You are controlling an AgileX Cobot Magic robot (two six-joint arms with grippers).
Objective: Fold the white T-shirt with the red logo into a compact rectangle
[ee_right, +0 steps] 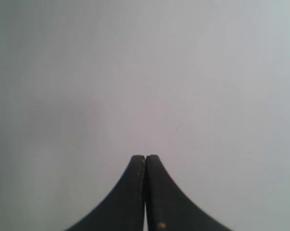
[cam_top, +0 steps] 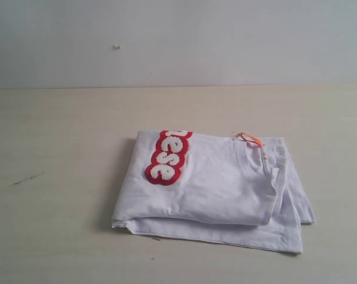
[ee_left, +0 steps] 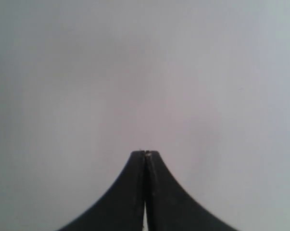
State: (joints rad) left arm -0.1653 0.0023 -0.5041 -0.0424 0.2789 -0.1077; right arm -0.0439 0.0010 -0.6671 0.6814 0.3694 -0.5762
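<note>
Biggest thing first: the pale beige matte tabletop (cam_top: 48,236) fills most of the exterior view, w/ a plain grey-white wall (cam_top: 178,35) behind it. On the table, a bit right of centre and toward the near edge, sits the white wrinkled cotton T-shirt (cam_top: 225,189), folded over itself into a stacked, roughly rectangular bundle. So imo the task is basically done. It's compact, sleeves tucked out of sight, several layers deep. What's left is cosmetic at most: the bottom layer sticks out past the top one along the near edge and the right side, so the edges aren't flush and the outline is a bit skewed. Next down, the fuzzy red-outlined logo patch w/ white bubbly letters (cam_top: 166,158) lies on the top layer near the left end. Only part of it shows, approx "ese", and the rest disappears over the far fold. Then the ribbed round collar (cam_top: 266,158) at the right end, and the small orange neck tag (cam_top: 250,139) poking out just beside it. Count: 1 shirt, 1 logo, 1 collar, 1 tag, 2 grippers. Neither arm shows in the exterior view. In the wrist views the left gripper (ee_left: 145,154) and right gripper (ee_right: 145,157) each have black jaws pressed together, holding nothing, w/ only blank pale grey in front of them.
</note>
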